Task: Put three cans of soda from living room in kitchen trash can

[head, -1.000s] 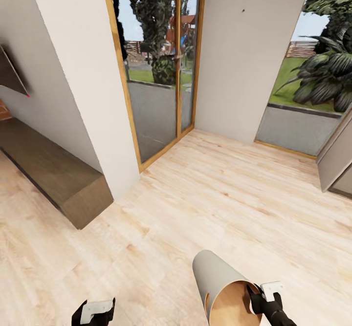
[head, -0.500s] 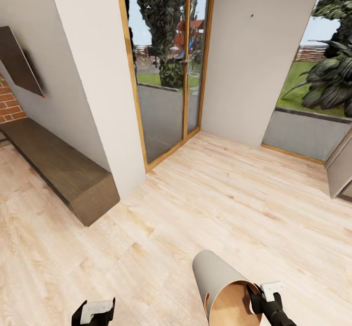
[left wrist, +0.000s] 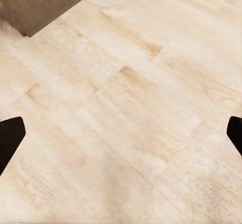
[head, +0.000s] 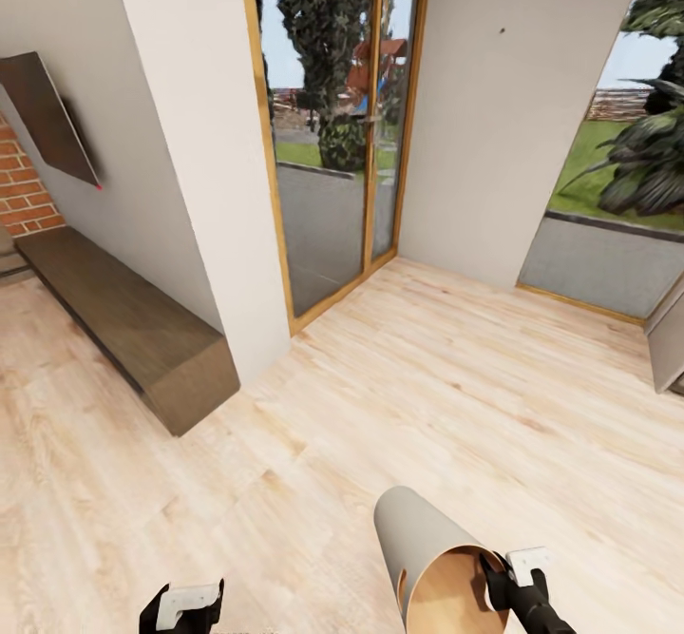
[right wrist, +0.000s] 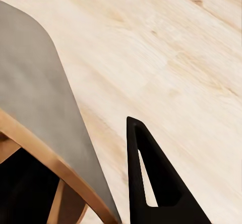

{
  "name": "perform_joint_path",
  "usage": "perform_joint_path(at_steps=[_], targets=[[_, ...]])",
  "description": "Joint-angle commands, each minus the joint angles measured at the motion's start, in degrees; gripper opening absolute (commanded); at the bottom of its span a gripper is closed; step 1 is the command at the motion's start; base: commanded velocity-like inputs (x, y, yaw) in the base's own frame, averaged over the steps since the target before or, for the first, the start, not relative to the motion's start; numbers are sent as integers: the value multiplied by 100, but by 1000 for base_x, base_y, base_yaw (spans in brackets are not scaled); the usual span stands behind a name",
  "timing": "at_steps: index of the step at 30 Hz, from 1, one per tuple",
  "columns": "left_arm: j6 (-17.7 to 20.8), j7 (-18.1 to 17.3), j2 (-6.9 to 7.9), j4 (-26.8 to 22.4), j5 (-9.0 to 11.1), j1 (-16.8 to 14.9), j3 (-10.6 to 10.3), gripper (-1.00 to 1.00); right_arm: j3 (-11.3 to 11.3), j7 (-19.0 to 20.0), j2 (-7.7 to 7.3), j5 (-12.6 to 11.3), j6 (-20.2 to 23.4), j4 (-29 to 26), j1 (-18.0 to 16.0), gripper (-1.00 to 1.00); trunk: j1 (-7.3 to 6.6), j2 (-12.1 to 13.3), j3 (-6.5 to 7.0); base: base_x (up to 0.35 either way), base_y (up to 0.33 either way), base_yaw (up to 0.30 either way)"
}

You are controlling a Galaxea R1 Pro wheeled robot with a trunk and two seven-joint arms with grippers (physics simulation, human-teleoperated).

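Ahead left, long dark bench [head: 133,330] beside white pillar [head: 204,168], glass doors [head: 332,130] beyond.

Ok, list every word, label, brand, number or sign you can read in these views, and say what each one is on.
None can be read.
The trash can held at its rim by the right hand is plain, with no label.
The left hand, the dark bench, the wall TV and the glass doors carry no writing.

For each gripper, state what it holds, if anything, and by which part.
Right gripper holds the trash can by its rim. Left gripper is open, holding nothing.
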Motion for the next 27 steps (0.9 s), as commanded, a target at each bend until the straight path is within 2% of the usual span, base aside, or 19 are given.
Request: perform_joint_path(at_steps=[1,27], targets=[[0,0,-1,1,0,0,0,100,-17,33,2,-11,0,-10,-3,-100,0,0,1,0,0,224],[0,0,-2,2,0,0,0,100,-16,34,4,-12,0,-6,-3,-100,0,0,2,0,0,253]])
